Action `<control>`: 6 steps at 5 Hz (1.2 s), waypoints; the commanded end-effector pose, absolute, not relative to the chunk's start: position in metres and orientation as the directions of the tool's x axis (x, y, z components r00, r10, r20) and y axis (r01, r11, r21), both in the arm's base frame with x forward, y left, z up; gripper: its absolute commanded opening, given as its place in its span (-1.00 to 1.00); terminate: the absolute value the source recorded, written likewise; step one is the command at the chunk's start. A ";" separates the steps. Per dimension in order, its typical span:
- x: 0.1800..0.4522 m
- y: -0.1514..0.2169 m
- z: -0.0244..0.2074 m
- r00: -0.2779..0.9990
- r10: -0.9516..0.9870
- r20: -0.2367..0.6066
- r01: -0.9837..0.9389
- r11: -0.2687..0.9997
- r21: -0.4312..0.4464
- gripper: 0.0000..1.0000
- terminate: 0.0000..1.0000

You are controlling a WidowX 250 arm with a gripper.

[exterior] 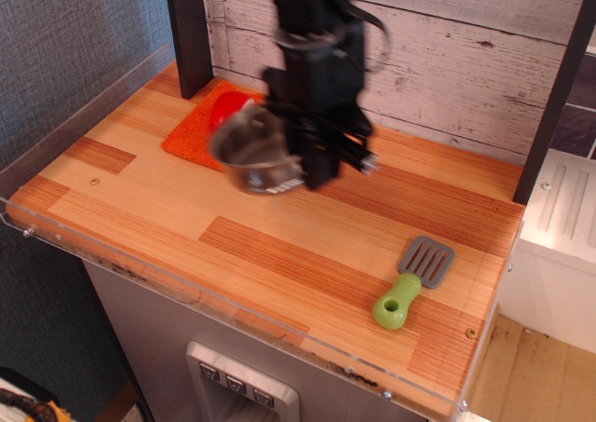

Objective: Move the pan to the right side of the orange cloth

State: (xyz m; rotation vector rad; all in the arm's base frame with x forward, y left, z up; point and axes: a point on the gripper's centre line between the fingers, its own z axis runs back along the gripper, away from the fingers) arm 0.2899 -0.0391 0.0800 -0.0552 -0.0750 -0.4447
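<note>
At upper centre of the frame, the tool [300,169] grips the pan [255,149] by its rim, lifted above the bench [307,245], overlapping the orange cloth [194,133].

A wooden tabletop [307,254] of light and reddish-brown strips stood against a wall of whitewashed, weathered planks [466,59] along its far edge. A dark upright post [186,31] rose at the far left corner, and another [557,87] at the far right corner. A clear plastic lip [233,306] ran along the near edge. Grey textured fabric [65,49] covered the left side. Beyond the right edge sat a white cabinet [559,245] on a pale wooden floor [531,375]. Below the near edge was a grey panel with switches [237,385].
</note>
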 end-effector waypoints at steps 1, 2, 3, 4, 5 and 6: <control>0.321 -0.064 0.065 0.858 -0.508 0.072 0.511 0.859 -0.020 -1.00 -1.00; 0.332 -0.071 0.052 0.848 -0.529 0.040 0.530 0.848 -0.024 -1.00 -1.00; 0.336 -0.073 0.045 0.839 -0.544 0.026 0.545 0.838 -0.026 -1.00 -1.00; 0.338 -0.075 0.038 0.834 -0.551 0.006 0.551 0.834 -0.038 -1.00 -1.00; 0.338 -0.076 0.039 0.831 -0.556 -0.014 0.555 0.831 -0.044 1.00 -1.00; 0.338 -0.079 0.052 0.820 -0.572 0.017 0.572 0.820 -0.029 1.00 -1.00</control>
